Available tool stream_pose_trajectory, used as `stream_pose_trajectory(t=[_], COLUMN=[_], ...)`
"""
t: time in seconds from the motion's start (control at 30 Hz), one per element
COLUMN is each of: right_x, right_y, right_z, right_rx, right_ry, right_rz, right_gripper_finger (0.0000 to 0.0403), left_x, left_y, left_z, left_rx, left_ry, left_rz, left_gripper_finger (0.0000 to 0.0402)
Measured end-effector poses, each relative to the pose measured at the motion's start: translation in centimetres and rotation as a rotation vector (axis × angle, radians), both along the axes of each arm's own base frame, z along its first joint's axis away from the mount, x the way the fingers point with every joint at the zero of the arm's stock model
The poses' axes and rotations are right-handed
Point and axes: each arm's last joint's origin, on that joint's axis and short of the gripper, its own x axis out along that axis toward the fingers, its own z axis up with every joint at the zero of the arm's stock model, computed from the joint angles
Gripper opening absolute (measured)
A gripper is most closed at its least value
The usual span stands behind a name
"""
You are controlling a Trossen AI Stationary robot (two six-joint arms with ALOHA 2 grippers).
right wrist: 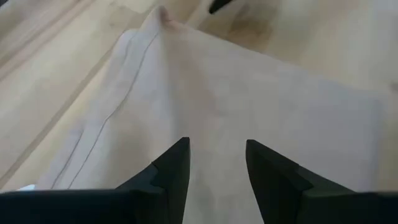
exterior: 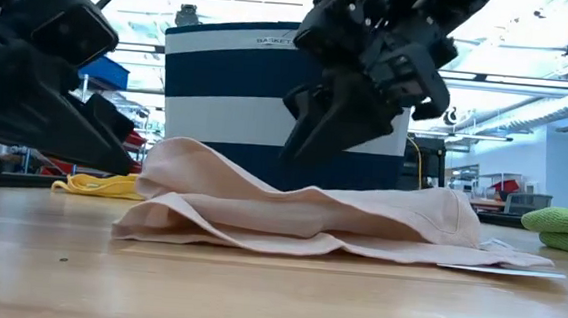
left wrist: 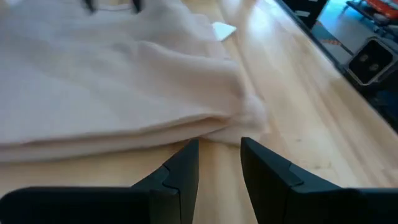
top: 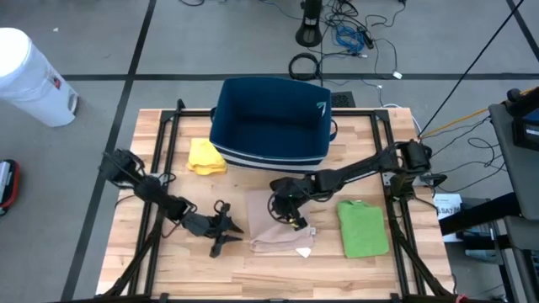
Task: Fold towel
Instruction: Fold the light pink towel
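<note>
Beige towel (top: pixel 282 236) lies rumpled mid-desk. Right tool (top: pixel 296 221) hovers above it, fingers spread, empty; left tool (top: pixel 238 228) at its 9 o'clock, spread, empty.

Soft matt cloth towel (top: pixel 282 229), smooth wooden table (top: pixel 152 261)

The towel (top: pixel 282 231) is laid on the table (top: pixel 379 273), in front of the basket (top: pixel 271 122). The left gripper (top: pixel 226 227) is placed just beside its left edge and the right gripper (top: pixel 290 217) above its middle. A second cloth (top: pixel 363 227) is laid to its right, a third (top: pixel 205 156) left of the basket.
</note>
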Motion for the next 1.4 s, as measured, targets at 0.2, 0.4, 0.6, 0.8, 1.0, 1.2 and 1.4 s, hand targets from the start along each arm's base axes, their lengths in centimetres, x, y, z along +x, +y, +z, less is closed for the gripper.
stream_pose_trajectory(t=[0.2,0.4,0.6,0.8,1.0,1.2,1.4], right_x=[0.7,1.2,1.2,1.5,2.0,2.0,2.3], right_y=[-0.3,-0.1,-0.3,-1.0,-1.5,-1.9,-2.3], right_z=[-1.4,-2.2,-2.2,-3.2,-5.4,-5.4,-5.1], right_rx=[0.041,0.06,0.061,0.072,0.074,0.081,0.093], right_ry=[-0.005,-0.029,-0.027,-0.013,0.012,0.018,-0.015], right_rz=[0.053,0.068,0.057,0.026,0.015,-0.004,-0.023], right_gripper_finger=[0.0144,0.0144,0.0144,0.0144,0.0144,0.0144,0.0144], left_x=[1.8,2.2,2.4,3.2,3.3,3.3,3.6], left_y=[-1.7,-1.1,-1.1,-1.7,-1.9,-1.9,-1.4], left_z=[-0.7,-1.8,-1.5,-0.8,-0.9,-0.9,-0.9], left_rx=[0.047,0.083,0.099,0.12,0.131,0.112,0.124], left_ry=[0.004,0.037,-0.004,-0.044,-0.024,-0.014,-0.02], left_rz=[-0.048,0.0,0.011,-0.033,-0.068,-0.091,-0.076], left_gripper_finger=[0.0124,0.0124,0.0124,0.0124,0.0124,0.0124,0.0116])
